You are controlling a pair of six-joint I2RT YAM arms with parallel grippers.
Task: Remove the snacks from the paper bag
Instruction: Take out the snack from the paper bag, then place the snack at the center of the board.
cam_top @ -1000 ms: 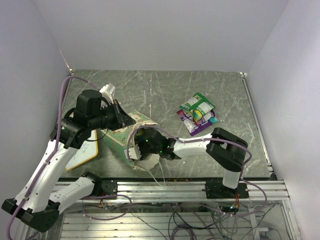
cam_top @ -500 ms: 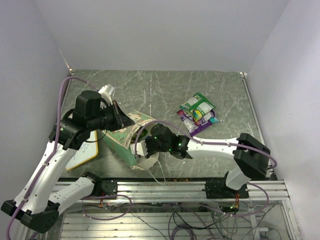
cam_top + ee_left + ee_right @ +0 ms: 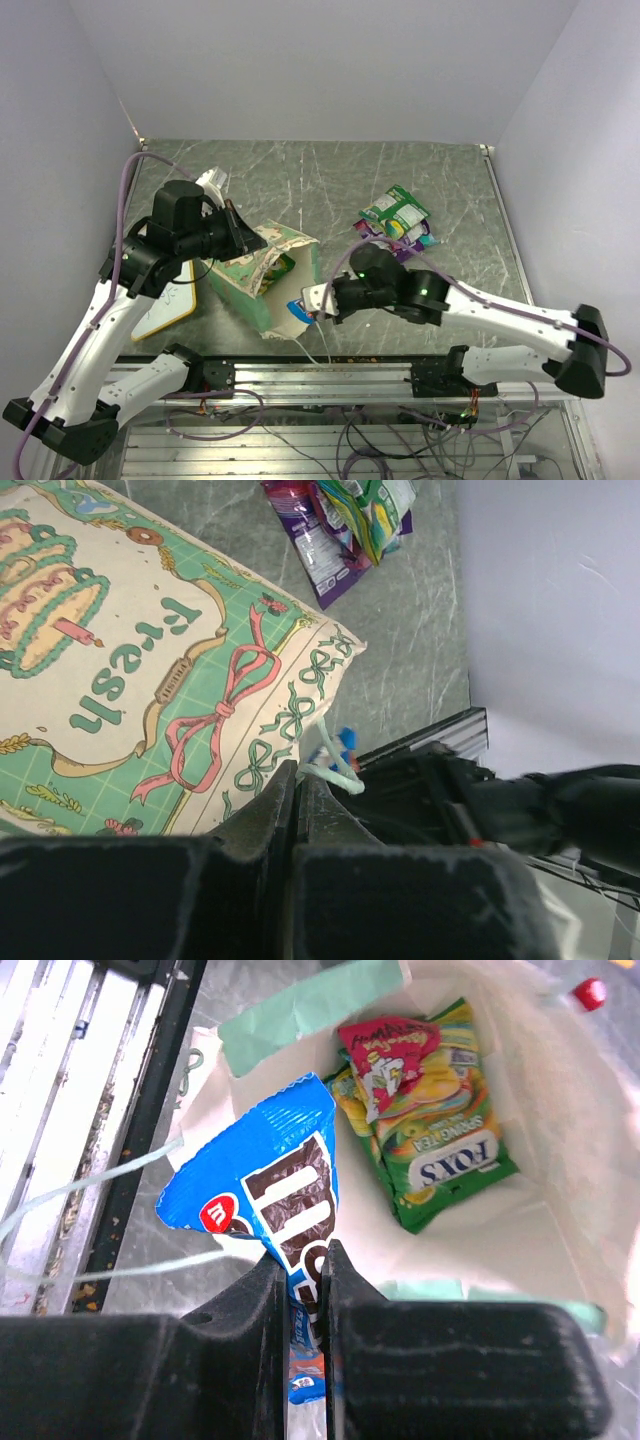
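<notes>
At the near edge of the grey marbled table, a cream paper bag with mint-green sides and a printed cake-and-ribbon pattern lies tipped over. Its open mouth is turned toward the right arm. The left gripper sits at the bag's upper far edge. In the left wrist view its two dark fingers are drawn almost together, leaving a thin slit. The bag's string handle runs into that slit, so this claw is pinched on the handle.

The right gripper is at the bag's mouth, its jaws clamped narrow on a crinkly blue foil packet with brown-and-white lettering. The packet sticks up past the fingertips, its lower end squeezed between them (seen from above it is only a small blue patch beside the bag's opening). Deeper inside, a yellow-green foil packet with a pink patch at its top lies flat on the bag's pale inner wall, just beyond the blue one. One of the bag's thin white string handles trails out over the metal rail at the table's edge.

Well apart from the bag, toward the far right of the table, a small heap of foil packets in green-white, purple and teal lies overlapping. On the bag's other side, a wood-framed whiteboard lies on the table, partly under the left arm.
</notes>
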